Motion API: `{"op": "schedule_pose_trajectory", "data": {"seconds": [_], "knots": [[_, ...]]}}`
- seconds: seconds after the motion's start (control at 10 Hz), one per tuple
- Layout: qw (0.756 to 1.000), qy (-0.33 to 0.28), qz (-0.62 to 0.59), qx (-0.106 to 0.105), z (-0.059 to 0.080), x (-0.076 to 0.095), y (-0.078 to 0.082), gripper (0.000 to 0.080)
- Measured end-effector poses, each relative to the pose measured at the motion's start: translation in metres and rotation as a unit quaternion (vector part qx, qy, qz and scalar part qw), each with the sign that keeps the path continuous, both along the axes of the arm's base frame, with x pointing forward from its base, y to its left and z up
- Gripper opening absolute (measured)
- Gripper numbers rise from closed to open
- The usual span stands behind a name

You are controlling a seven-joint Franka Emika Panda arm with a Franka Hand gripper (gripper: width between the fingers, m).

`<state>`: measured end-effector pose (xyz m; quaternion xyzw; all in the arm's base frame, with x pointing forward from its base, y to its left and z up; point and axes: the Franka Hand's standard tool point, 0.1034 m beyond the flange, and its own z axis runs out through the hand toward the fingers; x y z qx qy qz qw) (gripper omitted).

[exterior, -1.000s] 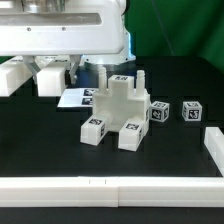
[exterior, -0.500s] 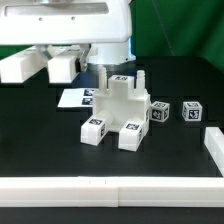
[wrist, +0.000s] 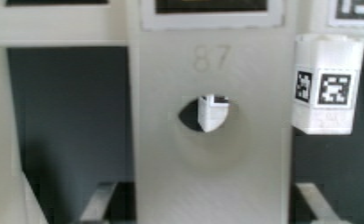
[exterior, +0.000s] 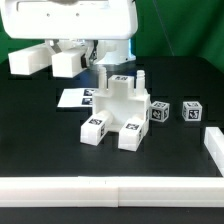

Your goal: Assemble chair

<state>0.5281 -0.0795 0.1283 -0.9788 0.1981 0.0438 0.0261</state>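
My gripper [exterior: 104,70] hangs to the left of the part-built chair [exterior: 118,112] in the exterior view, jaws part-closed on a holed plate [wrist: 211,160] and gripping it; one loose cube [exterior: 160,112] sits near the chair on the exterior view's right, a second cube [exterior: 192,112] beyond.

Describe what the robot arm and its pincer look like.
The arm is glossy white, wide and blocky with rounded corners; I can make out no markings on it. Of the pincer, the wrist view shows only two slim greyish fingers, too blurred for more detail.
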Motion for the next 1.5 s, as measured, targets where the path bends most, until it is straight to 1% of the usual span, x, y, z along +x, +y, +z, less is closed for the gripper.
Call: {"op": "schedule_pose_trajectory", "data": {"seconds": [0.1,0.2,0.3,0.5,0.6,1.0,1.2,1.5], "knots": [[1.0,0.002,-0.017,-0.002,0.0,-0.001,0.004,0.0288],[1.0,0.002,-0.025,-0.002,0.002,-0.002,0.018,0.0288],[0.999,0.002,-0.039,-0.004,0.004,0.001,0.035,0.0288],[1.0,-0.005,-0.023,-0.004,0.008,0.013,0.067,0.0289],[1.0,-0.008,-0.015,-0.005,0.008,0.016,0.074,0.0289],[1.0,-0.006,-0.008,-0.006,0.005,0.015,0.073,0.0289],[0.999,-0.01,0.032,-0.005,-0.001,0.015,0.073,0.0289],[0.999,-0.009,0.032,-0.006,-0.002,0.014,0.073,0.0289]]}}
